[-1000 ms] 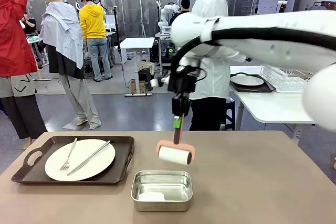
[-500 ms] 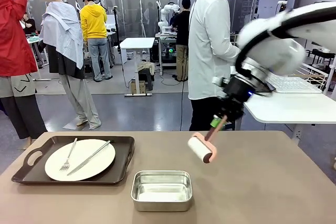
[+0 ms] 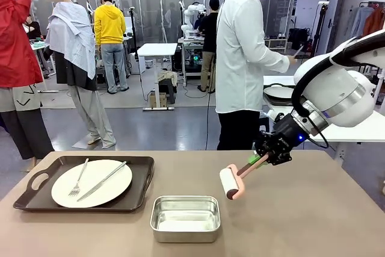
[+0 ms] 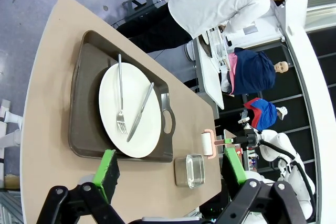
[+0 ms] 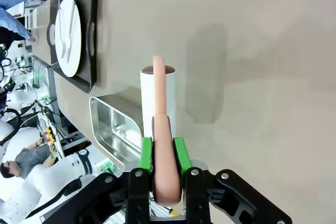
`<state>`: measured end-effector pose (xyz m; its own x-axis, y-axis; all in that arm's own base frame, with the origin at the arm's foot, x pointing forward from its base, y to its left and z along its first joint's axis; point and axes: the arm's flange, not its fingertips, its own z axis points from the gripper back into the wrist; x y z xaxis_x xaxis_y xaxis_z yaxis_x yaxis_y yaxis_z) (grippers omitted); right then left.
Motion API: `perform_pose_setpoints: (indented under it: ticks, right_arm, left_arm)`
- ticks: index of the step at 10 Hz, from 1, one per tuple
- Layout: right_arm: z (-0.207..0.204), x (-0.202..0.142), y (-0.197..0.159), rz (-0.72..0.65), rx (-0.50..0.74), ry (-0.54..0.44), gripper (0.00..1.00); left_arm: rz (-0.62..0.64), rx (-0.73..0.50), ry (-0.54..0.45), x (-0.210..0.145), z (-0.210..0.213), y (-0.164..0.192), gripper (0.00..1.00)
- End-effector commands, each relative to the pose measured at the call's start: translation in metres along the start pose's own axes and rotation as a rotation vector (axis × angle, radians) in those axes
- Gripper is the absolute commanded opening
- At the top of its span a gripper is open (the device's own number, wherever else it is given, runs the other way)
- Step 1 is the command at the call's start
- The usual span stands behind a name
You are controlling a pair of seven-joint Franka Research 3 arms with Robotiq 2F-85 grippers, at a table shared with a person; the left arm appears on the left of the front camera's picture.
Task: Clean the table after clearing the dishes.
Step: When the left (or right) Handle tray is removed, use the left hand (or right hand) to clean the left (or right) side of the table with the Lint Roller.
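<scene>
I saw 1 plate [image 3: 108, 194], fork [image 3: 78, 180] and knife [image 3: 102, 180] in the tray [image 3: 143, 183]; right tool [image 3: 260, 159] clenched the roller [image 3: 230, 183] by its handle, left tool [image 4: 170, 153] stood released.

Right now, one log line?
right gripper: shut on pink-handled white lint roller over taupe table | left gripper: open | brown tray, white plate: uncleared

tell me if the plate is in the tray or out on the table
In the tray: the plate sits inside the brown tray rim, with the fork and knife lying on top.
</scene>
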<state>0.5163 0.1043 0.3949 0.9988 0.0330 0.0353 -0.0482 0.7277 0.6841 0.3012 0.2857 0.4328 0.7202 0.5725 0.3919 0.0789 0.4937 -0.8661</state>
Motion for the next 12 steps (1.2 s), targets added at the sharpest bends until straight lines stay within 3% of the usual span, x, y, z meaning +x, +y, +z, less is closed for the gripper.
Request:
perform_pose_setpoints:
  ticks: [1,3,4,6,12]
  right_arm:
    - [0.009,0.002,-0.001,-0.014,-0.013,0.018,0.04]
    - [0.009,0.002,-0.001,-0.014,-0.013,0.018,0.04]
    - [0.005,0.001,-0.004,-0.002,-0.004,0.003,0.21]
    - [-0.024,0.018,-0.021,-0.044,0.141,-0.012,0.21]
    - [-0.061,0.018,-0.058,-0.106,0.143,-0.019,0.21]
  left_arm:
    - [-0.013,-0.013,0.005,-0.002,0.005,-0.001,1.0]
    - [-0.013,-0.013,0.005,-0.002,0.005,-0.001,1.0]
    - [-0.013,-0.013,0.005,-0.002,0.005,-0.001,1.0]
    - [-0.013,-0.013,0.005,-0.002,0.005,-0.001,1.0]
    - [-0.013,-0.013,0.005,-0.002,0.005,-0.001,1.0]
